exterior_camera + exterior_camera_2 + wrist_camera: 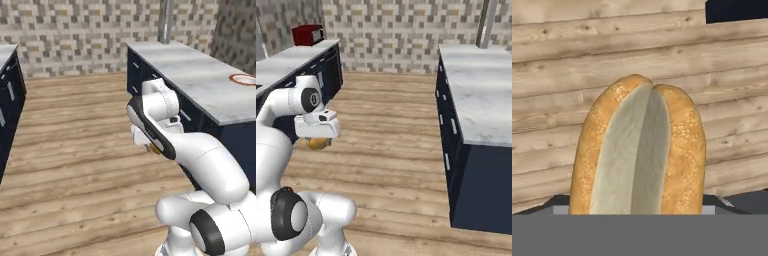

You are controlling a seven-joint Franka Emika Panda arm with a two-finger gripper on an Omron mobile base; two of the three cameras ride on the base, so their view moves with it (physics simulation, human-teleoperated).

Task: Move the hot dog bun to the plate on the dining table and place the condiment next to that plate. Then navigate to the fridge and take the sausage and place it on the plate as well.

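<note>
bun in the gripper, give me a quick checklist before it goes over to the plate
1. Bun held in the gripper: ok, it sits between the jaws above the wooden floor.
2. Bun whole, split side facing the hand camera: ok.
3. Plate in sight on the dining table: ok, at the right edge of the left base view.
4. Plate free for the bun: cannot tell, mostly cut off.
5. Arm apart from the table: ok.

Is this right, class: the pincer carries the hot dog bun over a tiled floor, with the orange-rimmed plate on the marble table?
Not quite. The floor is wooden planks, not tiles, as the hand view shows. The pincer does carry the hot dog bun, and the plate sits on the marble table.
</note>
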